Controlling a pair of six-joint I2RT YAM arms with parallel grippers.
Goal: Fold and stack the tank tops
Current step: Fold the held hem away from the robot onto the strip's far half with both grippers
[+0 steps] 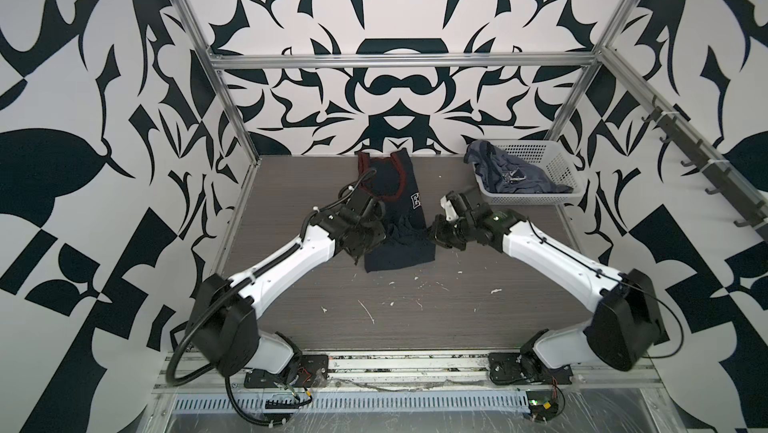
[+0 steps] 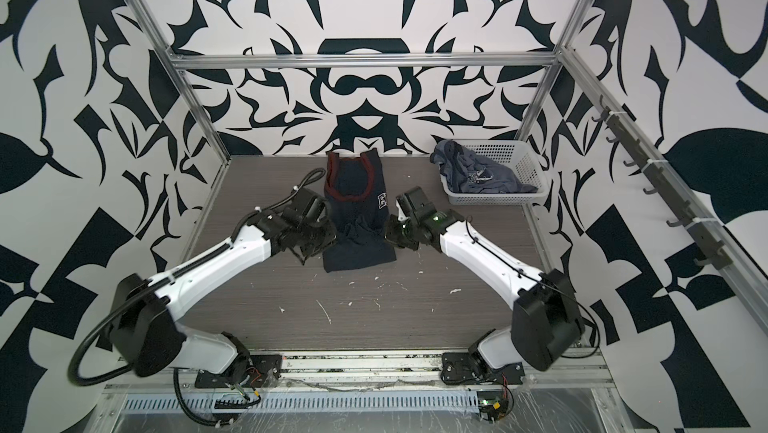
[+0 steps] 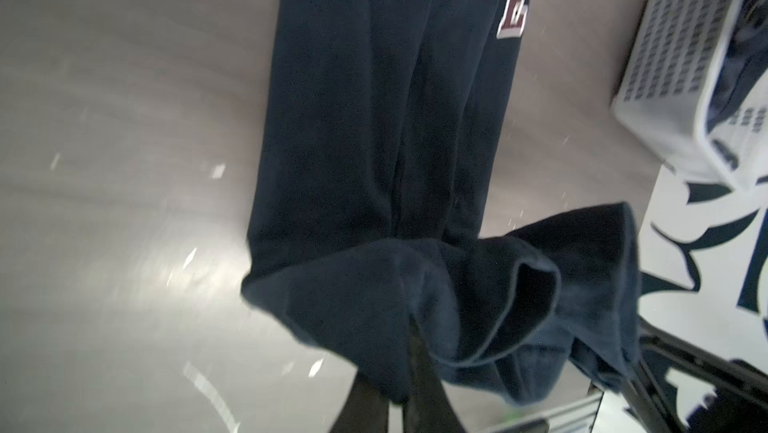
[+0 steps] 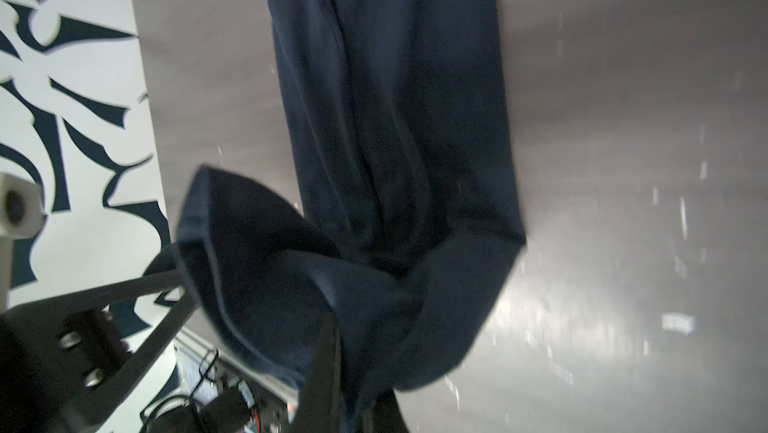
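Observation:
The dark navy tank top (image 1: 395,206) (image 2: 359,219) lies lengthwise on the table, its dark-red trimmed straps toward the back wall. Its near end is doubled over, and the hem hangs bunched between my grippers. My left gripper (image 1: 376,241) (image 3: 399,402) is shut on the hem's left corner. On the hem's other corner my right gripper (image 1: 432,235) (image 4: 353,402) is shut. A white-edged letter print (image 3: 515,2) shows on the shirt. The slate-blue tank top (image 1: 511,173) (image 2: 478,175) lies crumpled in the basket.
A white perforated basket (image 1: 528,199) (image 2: 498,200) (image 3: 673,56) stands at the back right of the grey-brown table (image 1: 415,306). Small white scraps (image 1: 368,312) litter the table's front. Metal frame posts and patterned walls close in the sides and back.

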